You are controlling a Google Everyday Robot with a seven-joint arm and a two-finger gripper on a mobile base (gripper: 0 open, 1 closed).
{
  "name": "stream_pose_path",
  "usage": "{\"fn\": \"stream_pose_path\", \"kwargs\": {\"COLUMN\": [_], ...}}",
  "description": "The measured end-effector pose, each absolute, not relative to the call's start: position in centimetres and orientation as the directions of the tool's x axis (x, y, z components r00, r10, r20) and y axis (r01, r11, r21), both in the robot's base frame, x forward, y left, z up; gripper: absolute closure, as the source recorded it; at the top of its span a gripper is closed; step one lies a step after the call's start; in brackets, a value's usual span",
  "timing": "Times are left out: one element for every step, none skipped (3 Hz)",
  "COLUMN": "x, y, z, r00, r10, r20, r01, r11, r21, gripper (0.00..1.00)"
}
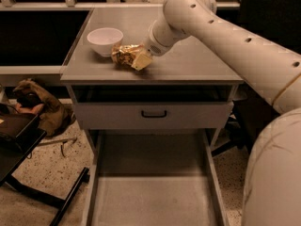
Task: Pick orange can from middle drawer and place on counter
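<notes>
While the orange can [123, 54] rests on the counter [197, 62], we see the gripper [136, 59] closed on its right end.
We find the can in the counter's front-left part, near the front edge and just right of the white bowl [105, 39]; whether they touch we cannot tell. The arm [225, 36] reaches in from the right. Below the closed drawer front [113, 116] with its black handle [154, 113], the middle drawer [150, 197] stands pulled out, showing a bare bottom.

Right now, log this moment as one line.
orange can: on counter, beside white bowl | gripper: at the can | middle drawer: pulled out
</notes>
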State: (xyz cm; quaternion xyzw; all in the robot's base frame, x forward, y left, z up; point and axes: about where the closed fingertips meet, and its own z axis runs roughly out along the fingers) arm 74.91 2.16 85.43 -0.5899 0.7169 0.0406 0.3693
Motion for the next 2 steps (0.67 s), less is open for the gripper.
{"fn": "stream_pose_path", "kwargs": {"x": [74.93, 74.93], "y": [2.10, 2.10], "z": [85.35, 85.34], "r00": [-0.033, -0.033], "r10": [-0.817, -0.818], "r20": [-0.575, -0.575], "r01": [-0.876, -0.876], "r11": [0.301, 0.301], "r21": [-0.377, -0.377], "gripper": [0.81, 0.58]}}
